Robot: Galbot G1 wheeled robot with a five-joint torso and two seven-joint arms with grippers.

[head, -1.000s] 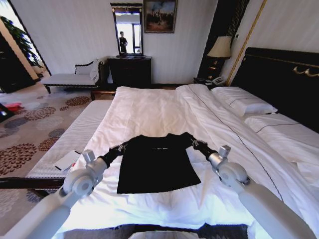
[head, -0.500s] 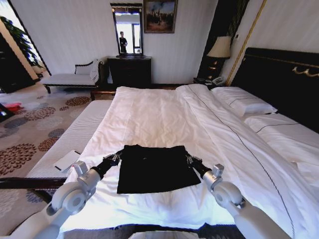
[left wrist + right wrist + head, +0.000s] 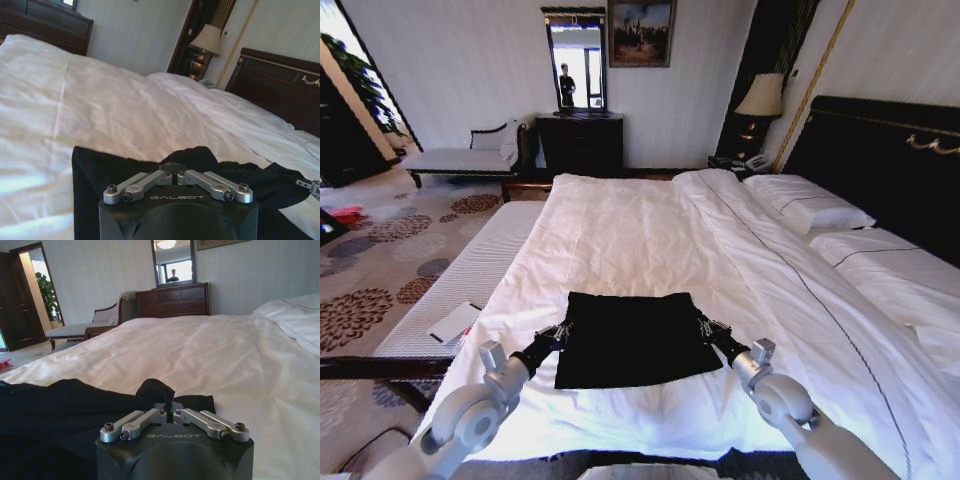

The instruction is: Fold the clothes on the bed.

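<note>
The black T-shirt [image 3: 635, 338] lay folded into a rectangle on the near part of the bed [image 3: 640, 230]. The left gripper [image 3: 561, 334] had its jaws pressed together on the shirt's left edge, and the right gripper [image 3: 705, 327] pinched its right edge, both low against the white duvet.

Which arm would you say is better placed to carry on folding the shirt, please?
Neither clearly. The left pincer is shut on the black T-shirt at its left edge and the right pincer on its right edge, level with each other on the bed, so both seem needed.
</note>
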